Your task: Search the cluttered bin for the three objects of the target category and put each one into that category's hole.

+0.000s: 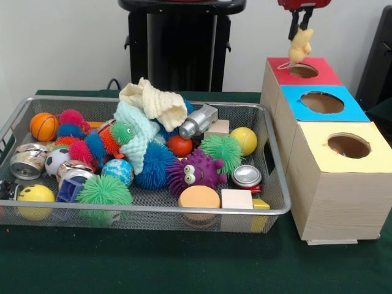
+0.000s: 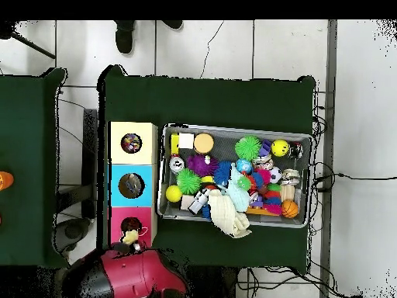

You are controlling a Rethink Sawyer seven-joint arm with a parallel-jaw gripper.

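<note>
- The pincer point(image 1: 301, 35) hangs at the top of the front view, its black fingers clamped narrow on a small pale yellow soft toy point(image 1: 300, 46).
- The toy dangles below the fingertips with its long axis upright, and its lower end sits just above the red-topped box point(image 1: 321, 76).
- The relation that matters: the red box's hole point(image 1: 303, 71) lies straight down from the toy, at 6 o'clock of the pincer in the front view, so the release looks like a plain drop with little sideways correction needed.
- In the overhead view the toy point(image 2: 129, 237) shows at the 6 o'clock edge of the same hole point(image 2: 131, 226), partly over the opening; a slight shift toward 12 o'clock there would centre it, by this judgement.
- The blue-topped box point(image 1: 339, 111) and the yellow-topped box point(image 1: 375, 158) stand in a row with the red one, touching side to side.
- The wire bin point(image 1: 277, 195) sits on the green tabletop point(image 1: 184, 263) beside the boxes, full of spiky balls, cans, blocks and a cream cloth point(image 1: 156, 101) heaped at its far side.
- Whether more toys of the target kind remain in the bin cannot be told from here.
</note>
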